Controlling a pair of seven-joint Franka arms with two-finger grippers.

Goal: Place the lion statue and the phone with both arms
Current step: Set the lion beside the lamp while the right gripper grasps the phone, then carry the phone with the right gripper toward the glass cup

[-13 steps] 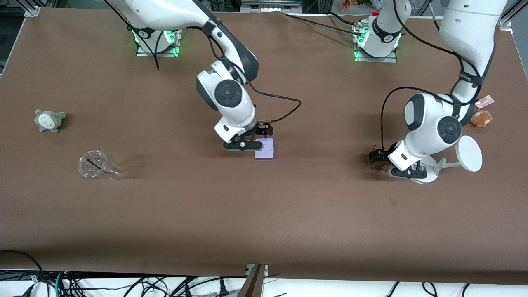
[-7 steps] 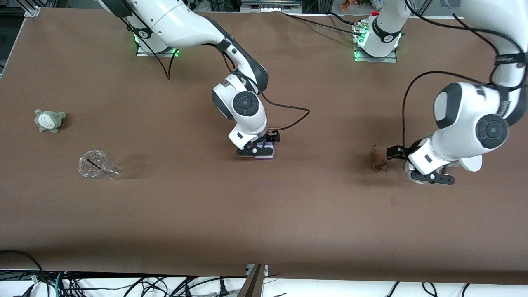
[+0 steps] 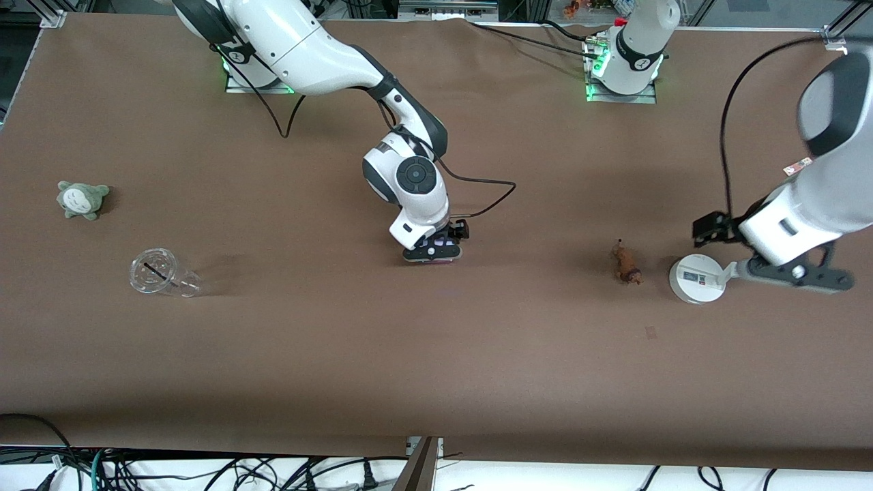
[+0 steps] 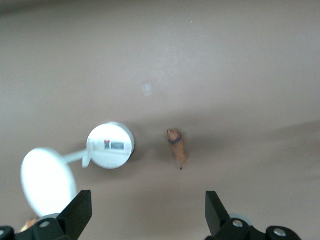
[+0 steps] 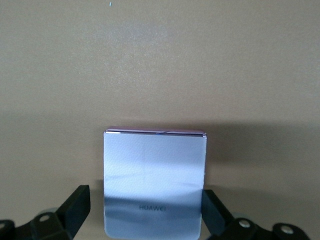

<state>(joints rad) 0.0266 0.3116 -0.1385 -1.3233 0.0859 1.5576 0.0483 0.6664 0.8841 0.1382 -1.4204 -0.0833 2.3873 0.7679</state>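
Firstly, a clear cup [image 3: 162,273] lies empty on the worktop [image 3: 436,354]. At the middle, the right tool [image 3: 434,252] stands wide around the flat lavender phone [image 5: 154,180]. The small orange-brown lion statue [image 3: 625,265] lies free beside a white stand [image 3: 696,278]; the left tool [image 3: 791,278] hangs wide above this stand.

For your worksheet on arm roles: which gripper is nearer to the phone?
Right. The right gripper is directly over the phone, open fingers either side. The left gripper is open too, up by the white stand at the left arm's end.
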